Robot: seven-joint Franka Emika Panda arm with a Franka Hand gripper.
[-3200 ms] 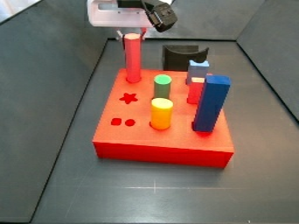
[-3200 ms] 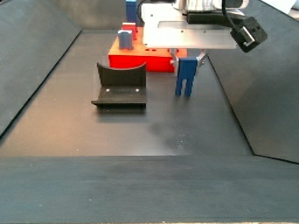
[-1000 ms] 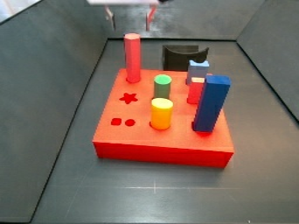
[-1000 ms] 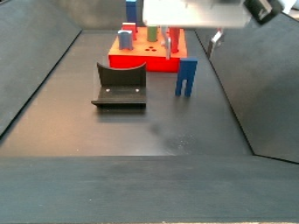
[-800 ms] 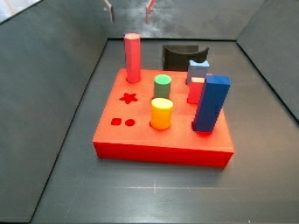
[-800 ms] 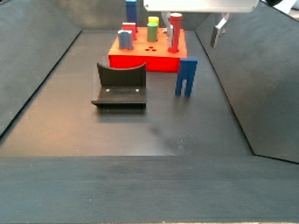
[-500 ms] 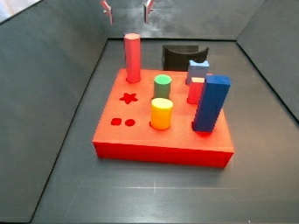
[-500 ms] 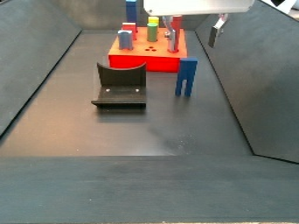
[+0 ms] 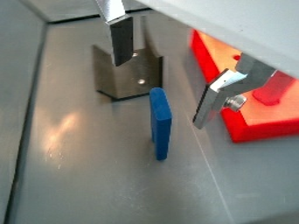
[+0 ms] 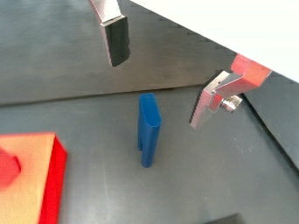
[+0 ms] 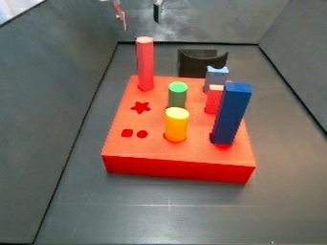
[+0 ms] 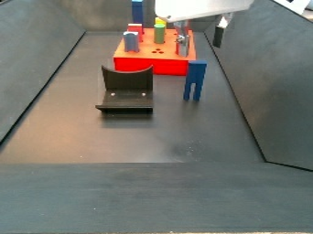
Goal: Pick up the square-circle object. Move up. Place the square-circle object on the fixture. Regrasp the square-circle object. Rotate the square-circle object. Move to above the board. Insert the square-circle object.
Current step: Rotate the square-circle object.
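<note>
End effector (image 9: 163, 70) high above square-circle object (image 9: 159, 123), upright on floor beside fixture (image 12: 126, 89) and board (image 12: 156, 57).

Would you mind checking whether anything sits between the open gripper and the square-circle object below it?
Nothing visible does. The gripper hangs open above the square-circle object, which stands alone on the floor beside the board, with only empty space between.

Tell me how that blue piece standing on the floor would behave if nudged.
The blue piece stands tall and narrow beside the red board, so it probably tips easily. It looks like rigid plastic. The open gripper hangs above it.
</note>
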